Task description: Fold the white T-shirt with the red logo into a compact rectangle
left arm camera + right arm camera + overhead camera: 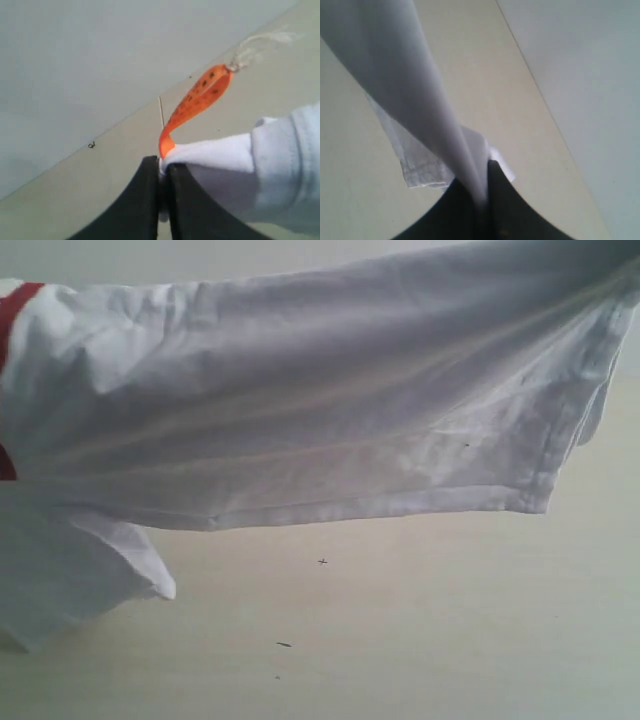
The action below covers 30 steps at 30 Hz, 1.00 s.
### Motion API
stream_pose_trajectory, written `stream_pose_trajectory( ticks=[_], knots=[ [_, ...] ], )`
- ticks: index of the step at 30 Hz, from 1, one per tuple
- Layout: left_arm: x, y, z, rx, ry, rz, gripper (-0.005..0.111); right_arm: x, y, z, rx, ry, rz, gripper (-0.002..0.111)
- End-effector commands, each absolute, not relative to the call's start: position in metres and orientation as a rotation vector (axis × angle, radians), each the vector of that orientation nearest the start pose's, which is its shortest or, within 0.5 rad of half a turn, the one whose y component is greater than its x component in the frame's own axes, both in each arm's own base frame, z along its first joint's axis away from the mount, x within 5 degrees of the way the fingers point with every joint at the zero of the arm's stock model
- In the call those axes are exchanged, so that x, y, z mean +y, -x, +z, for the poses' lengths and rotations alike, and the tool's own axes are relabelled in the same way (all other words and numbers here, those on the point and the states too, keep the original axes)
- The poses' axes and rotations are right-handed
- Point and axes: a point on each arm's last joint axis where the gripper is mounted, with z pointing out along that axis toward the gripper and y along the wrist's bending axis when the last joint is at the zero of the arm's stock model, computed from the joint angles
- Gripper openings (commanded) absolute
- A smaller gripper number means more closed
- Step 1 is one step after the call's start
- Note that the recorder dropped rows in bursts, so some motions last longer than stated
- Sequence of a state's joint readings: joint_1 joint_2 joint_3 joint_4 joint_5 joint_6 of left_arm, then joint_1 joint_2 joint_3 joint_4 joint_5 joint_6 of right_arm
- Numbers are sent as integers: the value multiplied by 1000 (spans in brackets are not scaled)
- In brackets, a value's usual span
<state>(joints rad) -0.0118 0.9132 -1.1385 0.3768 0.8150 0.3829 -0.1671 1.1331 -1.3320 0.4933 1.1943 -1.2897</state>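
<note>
The white T-shirt (330, 400) hangs lifted and stretched across the exterior view, its hem running along the lower edge and a sleeve drooping at lower left. Only slivers of the red logo (18, 302) show at the far left edge. No gripper shows in that view. In the left wrist view my left gripper (163, 167) is shut on white fabric (225, 155) beside the orange neck tag (197, 102), which sticks out from the jaws. In the right wrist view my right gripper (482, 187) is shut on a taut fold of the T-shirt (410, 85), with a hemmed corner (422, 172) hanging behind.
A pale wooden table (400, 640) lies under the hanging shirt, with a few tiny dark specks (322, 561) on it. A light grey wall (100, 60) meets the table edge in both wrist views.
</note>
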Motion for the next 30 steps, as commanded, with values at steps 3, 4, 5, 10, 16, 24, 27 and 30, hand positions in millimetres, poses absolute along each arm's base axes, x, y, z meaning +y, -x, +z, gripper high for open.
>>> stream_pose_trajectory(
  ticks=[3,4,5,10,16,24,27,30],
  knots=[
    [25,-149,439,1975,-432,676,0,14,-202,427,1976,1213,-22,0],
    [25,-150,436,2011,-433,668,0,14,-204,424,2001,1204,1,0],
    [25,-153,432,2048,-446,672,0,13,-208,422,2022,1194,13,0],
    [16,-182,405,2213,-630,548,0,9,-234,394,2148,1172,103,0],
    [13,-218,381,2282,-778,536,0,-4,-265,356,2324,1210,105,0],
    [12,-263,356,2264,-831,540,0,-11,-305,324,2378,1183,106,0],
    [11,-281,336,2315,-861,518,0,-14,-320,308,2397,1167,95,0],
    [10,-298,319,2335,-884,506,0,-17,-333,292,2404,1178,83,0]
  ],
)
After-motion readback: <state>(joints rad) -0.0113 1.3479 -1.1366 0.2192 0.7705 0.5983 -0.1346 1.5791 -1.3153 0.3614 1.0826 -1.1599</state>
